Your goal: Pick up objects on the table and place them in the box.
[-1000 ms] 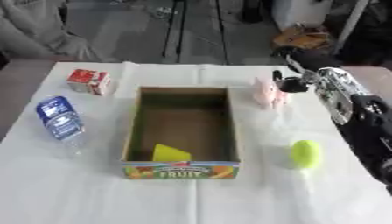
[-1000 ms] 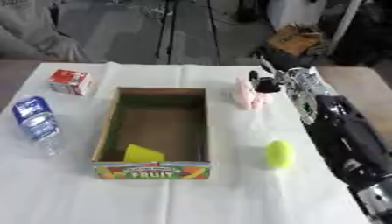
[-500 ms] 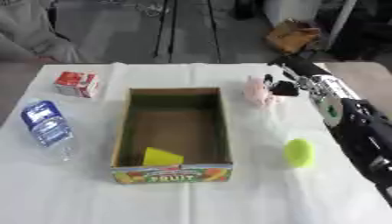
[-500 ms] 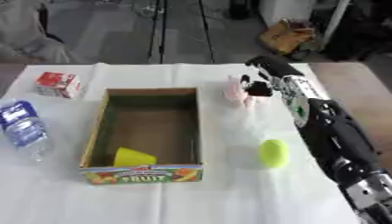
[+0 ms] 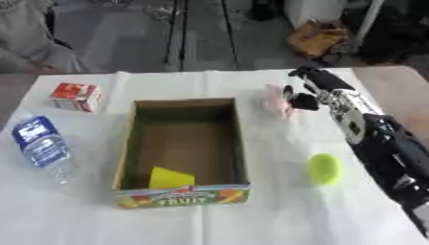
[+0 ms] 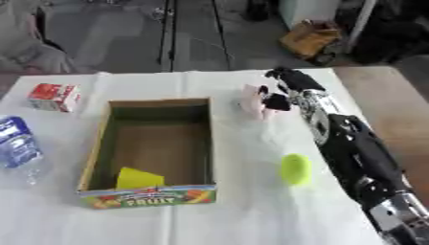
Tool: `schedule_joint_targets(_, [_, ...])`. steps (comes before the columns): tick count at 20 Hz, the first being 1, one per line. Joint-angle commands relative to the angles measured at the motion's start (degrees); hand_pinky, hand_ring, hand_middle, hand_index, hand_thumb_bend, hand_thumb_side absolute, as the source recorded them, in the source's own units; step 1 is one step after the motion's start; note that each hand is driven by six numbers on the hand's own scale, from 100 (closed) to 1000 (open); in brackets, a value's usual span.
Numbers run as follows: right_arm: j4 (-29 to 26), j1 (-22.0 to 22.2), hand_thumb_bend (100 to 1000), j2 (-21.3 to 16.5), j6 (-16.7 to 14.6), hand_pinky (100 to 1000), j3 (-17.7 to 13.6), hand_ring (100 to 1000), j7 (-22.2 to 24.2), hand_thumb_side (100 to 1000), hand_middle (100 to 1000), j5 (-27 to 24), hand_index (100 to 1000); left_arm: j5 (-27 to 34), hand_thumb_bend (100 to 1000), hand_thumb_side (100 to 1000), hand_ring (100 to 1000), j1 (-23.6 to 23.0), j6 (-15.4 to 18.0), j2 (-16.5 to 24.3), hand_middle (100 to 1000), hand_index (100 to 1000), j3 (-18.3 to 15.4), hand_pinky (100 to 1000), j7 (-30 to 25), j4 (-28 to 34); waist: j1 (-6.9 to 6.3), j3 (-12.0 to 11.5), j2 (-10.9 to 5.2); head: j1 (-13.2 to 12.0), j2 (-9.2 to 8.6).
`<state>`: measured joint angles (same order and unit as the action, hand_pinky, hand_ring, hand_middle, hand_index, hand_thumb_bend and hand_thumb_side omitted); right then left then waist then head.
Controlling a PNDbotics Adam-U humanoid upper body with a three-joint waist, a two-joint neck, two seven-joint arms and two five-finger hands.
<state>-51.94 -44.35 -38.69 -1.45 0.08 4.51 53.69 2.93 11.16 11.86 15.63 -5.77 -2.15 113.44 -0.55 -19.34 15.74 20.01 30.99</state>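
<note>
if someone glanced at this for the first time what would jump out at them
The open cardboard fruit box in the middle of the white-covered table, with a yellow wedge-shaped object in its near end. Next, the black right hand reaching in from the right beside a pale pink object past the box's far right corner. A bright yellow-green rounded object lies right of the box, with a clear blue-labelled water bottle at the left edge.

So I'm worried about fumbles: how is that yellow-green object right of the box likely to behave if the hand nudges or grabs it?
The yellow-green object looks rounded and smooth, so a nudge would probably send it rolling across the white table cover. Nothing beside it would stop it. Its curved sides may slip between fingers unless the right hand wraps around it.
</note>
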Motion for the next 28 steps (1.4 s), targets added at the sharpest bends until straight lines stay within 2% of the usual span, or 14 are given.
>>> schedule_joint_targets(1, [-1.03,-1.12,100,-1.88,0.00,899,-0.13,943,-0.40,718,923,0.51,945,-0.22,388,856,853,0.67,0.26,0.86,833,829,-0.11,482,0.01,1.15,-0.08,-0.13,-0.76,0.27,-0.79])
schedule_joint_targets(2, [-0.93,-1.08,100,-1.64,-0.03,895,-0.04,942,-0.26,765,926,0.51,947,-0.21,387,858,853,0.71,0.29,0.81,833,829,-0.09,482,-0.01,1.15,-0.09,-0.28,-0.61,0.57,-0.97])
schedule_joint_targets(8, [0.26,-0.79,100,-0.03,-0.51,906,0.55,956,2.01,859,941,0.17,959,-0.15,386,860,854,0.98,0.43,0.59,833,828,-0.01,481,-0.17,1.15,-0.21,-0.76,0.03,1.71,-1.92])
schedule_joint_targets(13, [0.97,-0.58,100,0.78,-0.39,921,0.96,991,3.31,888,956,1.53,965,-0.10,385,860,854,1.15,0.56,0.53,833,829,0.09,481,-0.30,1.15,-0.32,-1.31,0.42,2.57,-2.70])
schedule_joint_targets(15, [1.18,-0.61,100,1.05,-0.27,921,1.03,991,3.62,888,956,2.20,965,-0.08,385,860,854,1.14,0.61,0.52,833,829,0.11,481,-0.34,1.15,-0.37,-1.40,0.49,2.78,-2.86])
schedule_joint_targets(18, [1.62,-0.60,100,1.84,-0.74,914,1.55,982,5.38,946,968,2.73,976,-0.03,384,862,855,1.22,0.61,0.37,834,828,0.12,480,-0.37,1.15,-0.42,-1.39,0.65,3.08,-3.05])
schedule_joint_targets(21, [1.82,-0.54,100,2.22,-1.13,886,1.70,957,7.48,942,968,2.73,977,-0.02,384,862,855,1.26,0.60,0.33,834,828,0.14,480,-0.43,1.15,-0.39,-1.28,0.67,3.24,-3.15])
schedule_joint_targets(22, [1.85,-0.53,176,2.27,-1.21,705,1.73,815,8.24,658,912,2.64,924,-0.02,385,862,855,1.27,0.59,0.33,834,828,0.14,481,-0.44,1.15,-0.37,-1.23,0.67,3.27,-3.17])
schedule_joint_targets(23, [2.07,-0.35,178,2.32,-1.33,655,1.89,770,9.60,556,887,2.65,901,-0.01,385,862,855,1.29,0.56,0.33,834,828,0.13,481,-0.44,1.15,-0.27,-1.10,0.61,3.36,-3.21])
schedule_joint_targets(25, [2.09,-0.18,222,2.22,-1.17,568,1.91,662,11.91,203,841,3.03,857,0.01,385,862,855,1.31,0.51,0.32,834,827,0.12,481,-0.43,1.15,-0.17,-0.91,0.53,3.42,-3.30])
schedule_joint_targets(26, [1.96,-0.15,249,2.20,-0.96,510,1.87,600,12.77,220,808,3.36,808,0.02,386,862,855,1.31,0.49,0.31,834,827,0.11,481,-0.43,1.15,-0.15,-0.86,0.50,3.43,-3.33])
schedule_joint_targets(27, [1.69,-0.10,249,2.14,-0.76,510,1.80,600,13.06,220,808,3.78,808,0.03,386,862,855,1.32,0.48,0.31,834,827,0.11,481,-0.44,1.15,-0.11,-0.80,0.47,3.47,-3.33])
schedule_joint_targets(28, [1.44,-0.04,303,2.11,-0.63,390,1.73,474,13.01,263,680,4.20,626,0.03,386,862,856,1.33,0.46,0.30,835,827,0.11,481,-0.44,1.15,-0.08,-0.74,0.43,3.50,-3.34])
